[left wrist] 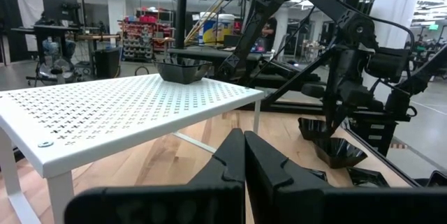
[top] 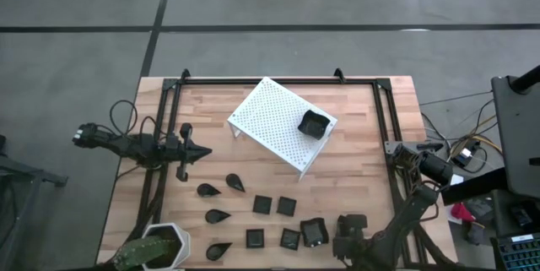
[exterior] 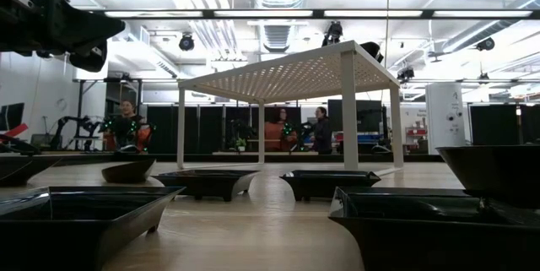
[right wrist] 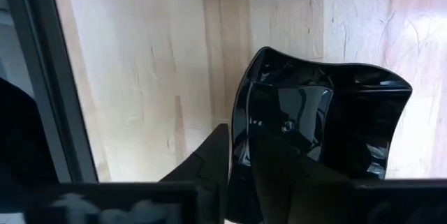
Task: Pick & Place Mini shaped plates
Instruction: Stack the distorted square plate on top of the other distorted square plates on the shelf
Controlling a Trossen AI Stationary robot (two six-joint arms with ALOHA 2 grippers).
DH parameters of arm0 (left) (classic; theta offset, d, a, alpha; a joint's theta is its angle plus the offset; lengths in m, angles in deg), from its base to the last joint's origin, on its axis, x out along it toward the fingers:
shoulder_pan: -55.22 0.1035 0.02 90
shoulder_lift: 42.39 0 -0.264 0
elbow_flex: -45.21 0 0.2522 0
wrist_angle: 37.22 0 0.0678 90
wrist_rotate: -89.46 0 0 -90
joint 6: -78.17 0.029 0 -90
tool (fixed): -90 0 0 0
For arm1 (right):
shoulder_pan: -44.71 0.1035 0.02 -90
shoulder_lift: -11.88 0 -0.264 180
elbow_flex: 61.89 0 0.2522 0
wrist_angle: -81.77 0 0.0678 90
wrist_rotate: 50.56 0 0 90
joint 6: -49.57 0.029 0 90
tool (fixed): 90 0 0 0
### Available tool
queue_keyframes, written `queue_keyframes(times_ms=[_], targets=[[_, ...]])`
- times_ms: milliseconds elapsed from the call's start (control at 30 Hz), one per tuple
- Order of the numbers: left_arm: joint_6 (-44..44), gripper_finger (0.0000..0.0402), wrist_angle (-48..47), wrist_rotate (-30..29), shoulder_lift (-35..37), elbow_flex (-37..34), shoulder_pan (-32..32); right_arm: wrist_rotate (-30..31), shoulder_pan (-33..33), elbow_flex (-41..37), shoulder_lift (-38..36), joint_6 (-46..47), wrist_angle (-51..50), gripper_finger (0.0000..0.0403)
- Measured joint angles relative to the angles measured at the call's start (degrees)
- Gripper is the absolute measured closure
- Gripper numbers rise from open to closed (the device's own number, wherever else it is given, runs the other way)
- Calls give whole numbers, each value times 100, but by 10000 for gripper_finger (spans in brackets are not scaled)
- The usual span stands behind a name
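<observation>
High view: your glossy black mini shaped plates sit on the pale plank table, one wavy square atop the perforated white rack.

L wrist: left gripper fingers together.

R wrist: right gripper fingers straddle a wavy-rimmed plate rim; can't tell if clamped.

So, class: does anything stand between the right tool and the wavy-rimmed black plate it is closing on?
Nothing visible does. The right tool is already at the wavy-rimmed plate, with one finger outside the rim and the other over the dish. Other black plates lie beside it.
</observation>
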Motion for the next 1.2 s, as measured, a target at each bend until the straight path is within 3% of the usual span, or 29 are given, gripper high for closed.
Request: queue_keyframes(times_ms=[133,400,1000,1200], targets=[[0,401,1,0,0,0,0,21,-49,-19,0,-10,-6,389],[2,401,0,-1,0,0,0,84,-117,-15,-11,-119,-126,394],[0,401,1,0,0,0,2,273,-303,935,-28,52,-2191,395],[0,401,1,0,0,0,2,664,-422,1533,-31,125,-3071,395]])
